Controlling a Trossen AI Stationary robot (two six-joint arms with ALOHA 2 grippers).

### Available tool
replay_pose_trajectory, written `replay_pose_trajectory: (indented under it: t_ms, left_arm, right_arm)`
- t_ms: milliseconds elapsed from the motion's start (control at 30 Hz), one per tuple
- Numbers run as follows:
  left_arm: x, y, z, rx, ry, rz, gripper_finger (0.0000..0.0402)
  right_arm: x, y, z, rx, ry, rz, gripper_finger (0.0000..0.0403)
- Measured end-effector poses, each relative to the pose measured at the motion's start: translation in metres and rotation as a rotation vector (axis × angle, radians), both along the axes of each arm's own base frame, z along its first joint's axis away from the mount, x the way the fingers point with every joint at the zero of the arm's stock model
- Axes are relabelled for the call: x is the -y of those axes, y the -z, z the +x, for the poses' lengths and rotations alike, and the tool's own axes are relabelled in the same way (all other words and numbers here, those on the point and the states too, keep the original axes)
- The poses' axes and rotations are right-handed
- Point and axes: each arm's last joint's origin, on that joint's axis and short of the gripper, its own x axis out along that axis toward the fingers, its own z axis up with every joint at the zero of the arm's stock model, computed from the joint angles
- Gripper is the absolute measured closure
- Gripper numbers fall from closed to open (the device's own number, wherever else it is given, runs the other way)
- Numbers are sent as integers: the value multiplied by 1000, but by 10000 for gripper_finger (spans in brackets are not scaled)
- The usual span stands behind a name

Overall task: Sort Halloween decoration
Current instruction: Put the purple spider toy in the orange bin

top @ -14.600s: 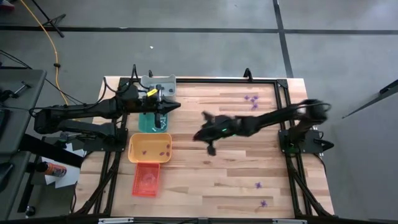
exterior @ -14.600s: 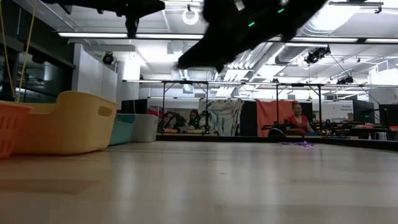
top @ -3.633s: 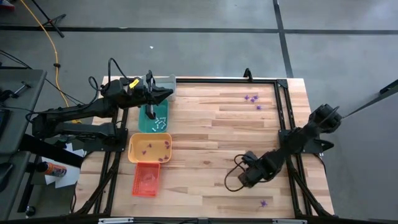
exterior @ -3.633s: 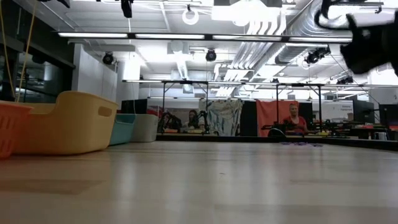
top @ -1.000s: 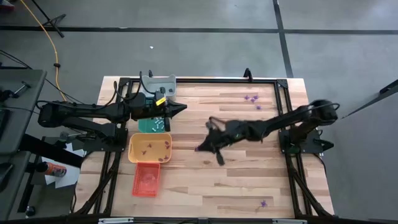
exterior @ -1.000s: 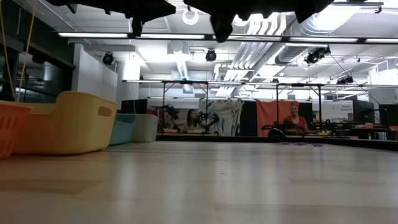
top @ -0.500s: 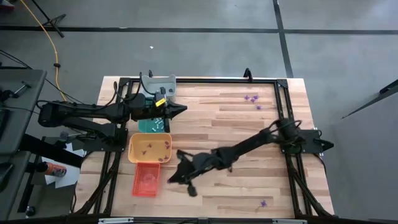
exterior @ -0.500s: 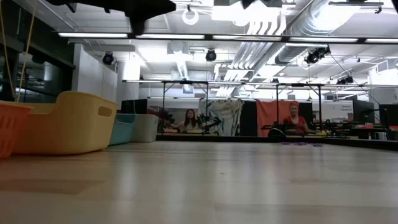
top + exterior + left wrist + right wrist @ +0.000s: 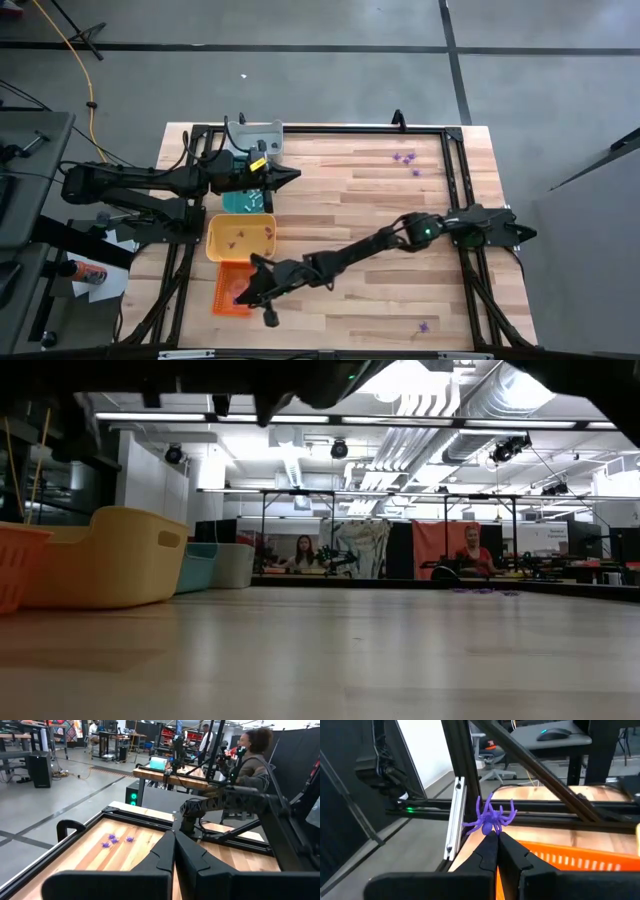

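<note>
Pinching a purple spider [image 9: 491, 818] in its closed fingers, the right gripper [image 9: 250, 292] hangs over the orange tray [image 9: 224, 300]; I'd centre it above the tray before releasing. The left gripper [image 9: 290, 174] waits shut near the teal tray [image 9: 232, 203].

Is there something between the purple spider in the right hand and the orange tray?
Nothing visible. The right hand, shut on the purple spider, is at the orange tray, whose open rim lies just beneath.
</note>
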Motion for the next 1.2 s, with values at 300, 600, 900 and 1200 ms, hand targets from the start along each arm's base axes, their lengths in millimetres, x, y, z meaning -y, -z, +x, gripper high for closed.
replay_pose_trajectory:
  t_ms: [300, 600, 900, 1200]
  left_arm:
    - [0, 0, 0, -4, 1, 0, 402]
    - [0, 0, 0, -5, 1, 0, 401]
    - [0, 0, 0, -9, 2, 25, 402]
    - [0, -1, -1, 5, 1, 9, 401]
  right_arm:
    - [11, 11, 10, -118, 99, -2, 358]
    - [20, 9, 12, -148, 108, -15, 215]
    - [42, -45, -20, -430, 10, -257, 183]
    - [61, -79, -101, -1022, -130, -514, 183]
